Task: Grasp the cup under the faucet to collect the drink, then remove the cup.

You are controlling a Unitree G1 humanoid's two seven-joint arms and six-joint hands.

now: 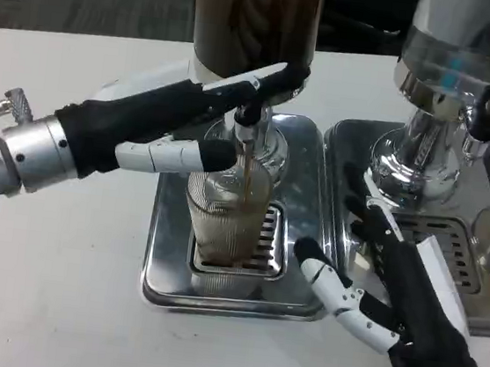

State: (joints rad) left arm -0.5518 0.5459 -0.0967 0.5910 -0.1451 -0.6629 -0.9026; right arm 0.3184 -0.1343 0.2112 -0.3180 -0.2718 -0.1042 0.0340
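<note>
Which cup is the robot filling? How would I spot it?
Find the left of the two steel drip trays. On its grate, under the dark dispenser's faucet, stands a clear ribbed cup. It alone has a brown stream pouring into it, the left hand above it.

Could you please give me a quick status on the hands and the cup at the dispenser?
Left hand on the faucet lever, thumb beside the cup. Cup on drip tray, dark drink streaming in. Right hand open, in the air over the trays' edge, holding nothing.
</note>
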